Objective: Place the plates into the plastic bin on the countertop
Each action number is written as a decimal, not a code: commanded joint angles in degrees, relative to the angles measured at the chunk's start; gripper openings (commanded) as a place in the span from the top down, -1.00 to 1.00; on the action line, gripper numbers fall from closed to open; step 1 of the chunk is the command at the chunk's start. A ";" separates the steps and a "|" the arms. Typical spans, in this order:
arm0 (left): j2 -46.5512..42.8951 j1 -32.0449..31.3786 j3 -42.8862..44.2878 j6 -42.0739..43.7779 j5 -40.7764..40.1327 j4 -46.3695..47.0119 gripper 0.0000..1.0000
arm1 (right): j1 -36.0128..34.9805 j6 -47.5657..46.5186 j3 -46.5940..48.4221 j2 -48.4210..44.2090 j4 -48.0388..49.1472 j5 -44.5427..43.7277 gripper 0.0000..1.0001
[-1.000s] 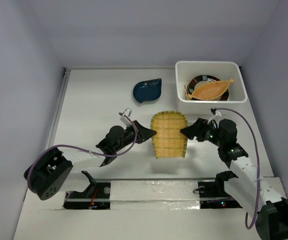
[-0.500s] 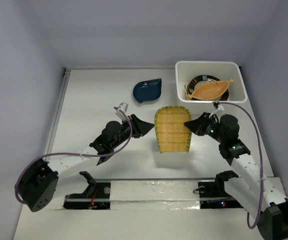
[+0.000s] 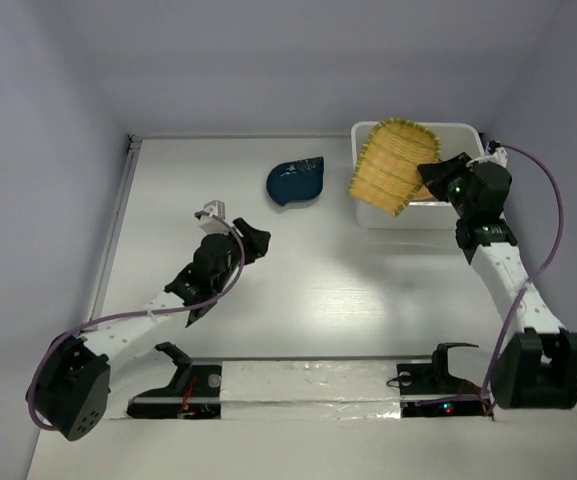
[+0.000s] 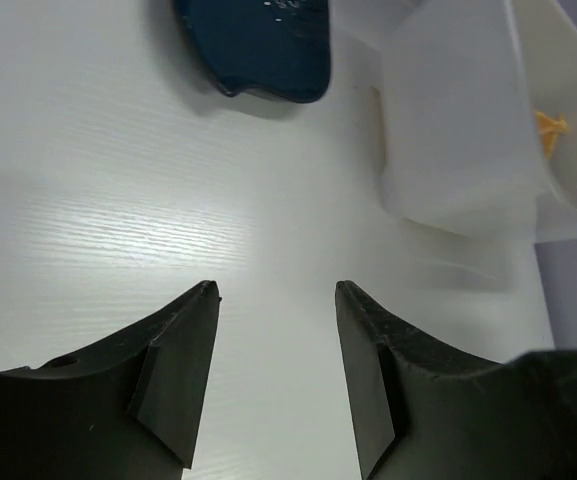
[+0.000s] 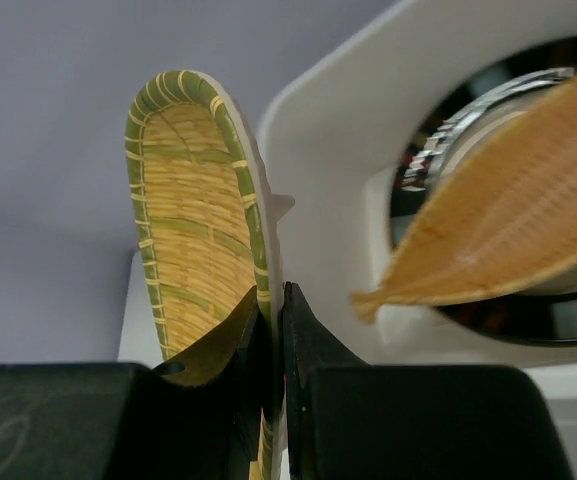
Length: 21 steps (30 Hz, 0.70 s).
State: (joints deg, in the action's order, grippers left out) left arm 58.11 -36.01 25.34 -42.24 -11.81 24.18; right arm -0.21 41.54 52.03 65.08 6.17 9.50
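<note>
1. Yellow-green ribbed plate [image 3: 393, 165] hangs tilted over the 9 o'clock rim of the plastic bin [image 3: 423, 214], its edge clenched in the right hand [image 3: 430, 176].
2. At the 1 o'clock corner of the tabletop [image 3: 368, 290] sits the bin. An orange boat-shaped plate [image 5: 508, 220] lies inside, seemingly atop a dark-rimmed dish [image 5: 528, 315].
3. Released and holding nothing, the left hand [image 3: 252, 240] hovers over bare tabletop, with the navy leaf plate [image 3: 296, 181] at its 1 o'clock.
</note>
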 commanded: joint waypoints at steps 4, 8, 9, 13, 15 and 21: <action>9.12 5.50 5.50 2.60 1.79 2.97 0.05 | 6.18 13.99 2.11 8.83 12.36 -1.76 1.00; 17.64 9.19 10.50 3.39 4.78 4.03 0.04 | 7.50 19.71 1.85 12.44 15.18 -2.99 1.00; 21.14 10.07 11.39 3.13 6.00 4.20 0.03 | 8.11 20.76 1.85 13.48 15.18 -3.51 1.00; 29.07 12.97 15.52 2.07 10.22 5.96 0.00 | 8.73 22.27 1.15 15.16 15.01 -7.72 0.93; 32.57 13.50 18.24 1.72 10.49 6.05 -0.10 | 8.73 22.62 0.79 15.51 14.92 -8.79 0.85; 39.26 14.56 27.38 3.39 8.92 2.27 -0.28 | 9.26 21.05 3.60 17.18 12.02 -10.82 0.70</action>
State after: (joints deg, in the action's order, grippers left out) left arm 96.44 -22.28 47.64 -40.27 -2.94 25.93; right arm 8.67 61.71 51.81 82.30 13.28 1.17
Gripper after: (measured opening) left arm 0.634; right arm 0.151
